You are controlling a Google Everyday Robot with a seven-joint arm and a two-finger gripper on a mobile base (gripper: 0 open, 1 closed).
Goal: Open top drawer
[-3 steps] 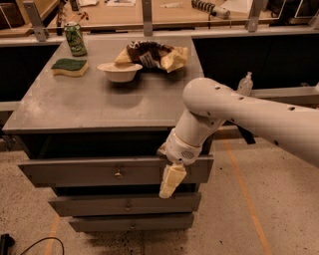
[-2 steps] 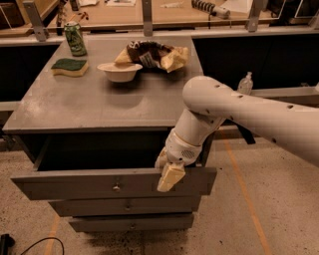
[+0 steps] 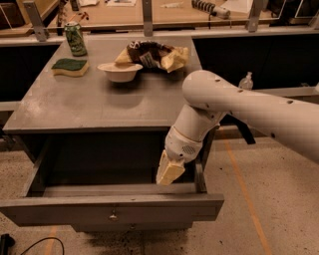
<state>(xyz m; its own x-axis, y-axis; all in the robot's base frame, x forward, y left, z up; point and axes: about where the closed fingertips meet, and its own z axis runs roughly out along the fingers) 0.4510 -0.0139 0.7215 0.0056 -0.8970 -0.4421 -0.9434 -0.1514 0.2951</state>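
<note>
The top drawer (image 3: pixel 65 206) is a wide grey metal drawer with a small round knob (image 3: pixel 113 216) at the centre of its front. It stands pulled far out from the grey cabinet (image 3: pixel 99 107), and its deep box shows empty inside. My gripper (image 3: pixel 169 172) hangs from the white arm over the right front part of the open drawer, just behind the drawer front. Its cream-coloured fingers (image 3: pixel 170 169) point down into the box. It holds nothing that I can see.
On the cabinet top stand a green can (image 3: pixel 76 38), a green sponge (image 3: pixel 70 66), a white bowl (image 3: pixel 119 71) and a crumpled chip bag (image 3: pixel 152 54). A wooden workbench (image 3: pixel 149 15) runs behind. A clear bottle (image 3: pixel 245 80) sits at the right. A black cable (image 3: pixel 30 245) lies on the floor.
The top drawer has slid out from nearly shut to wide open. My gripper stayed almost still and now sits above the drawer's inside.
</note>
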